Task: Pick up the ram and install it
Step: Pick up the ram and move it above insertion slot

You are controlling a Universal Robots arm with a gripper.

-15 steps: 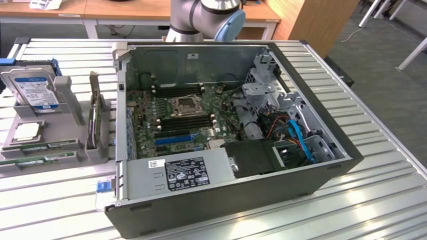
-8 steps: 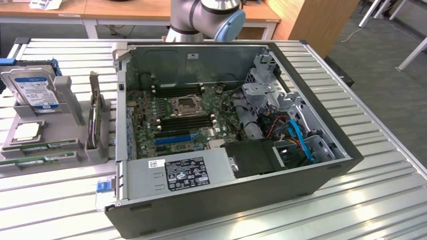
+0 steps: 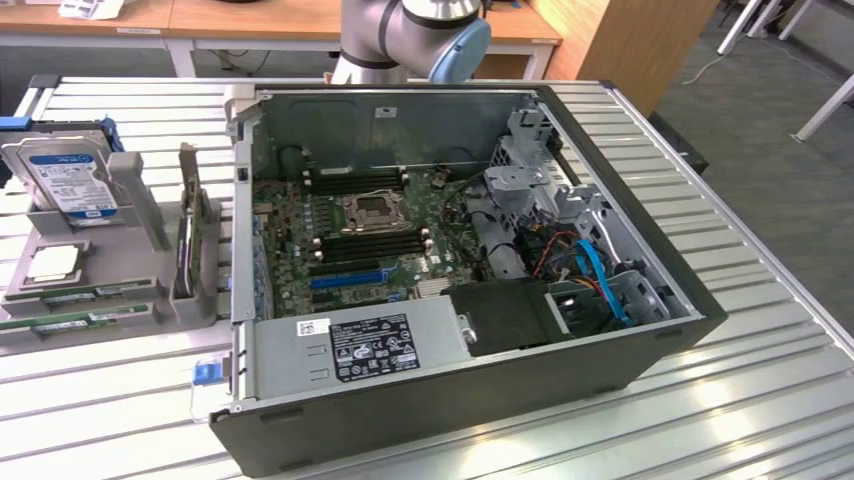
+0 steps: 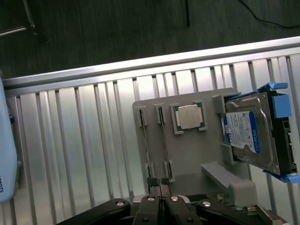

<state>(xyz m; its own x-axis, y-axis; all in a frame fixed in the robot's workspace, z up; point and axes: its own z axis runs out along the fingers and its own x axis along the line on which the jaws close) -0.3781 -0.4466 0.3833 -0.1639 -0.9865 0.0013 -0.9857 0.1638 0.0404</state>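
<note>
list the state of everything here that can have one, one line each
hand: shut, holding nothing, high above the grey holder
ram sticks: two, on edge in the grey holder, not picked up
hard drive: standing upright in the holder
processor: lying flat in its recess
expansion card: upright in its slot
computer case: on its side, panel off

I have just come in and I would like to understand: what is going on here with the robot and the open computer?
A grey robot arm is working beside an open dark grey computer case on a slatted metal table. Its gripper is shut, holds nothing, and hangs above a grey plastic holder. The two long, thin green ram sticks stand in the holder's slots, not yet picked up. A square silver processor and a silver hard drive with a blue label sit there too.
</note>
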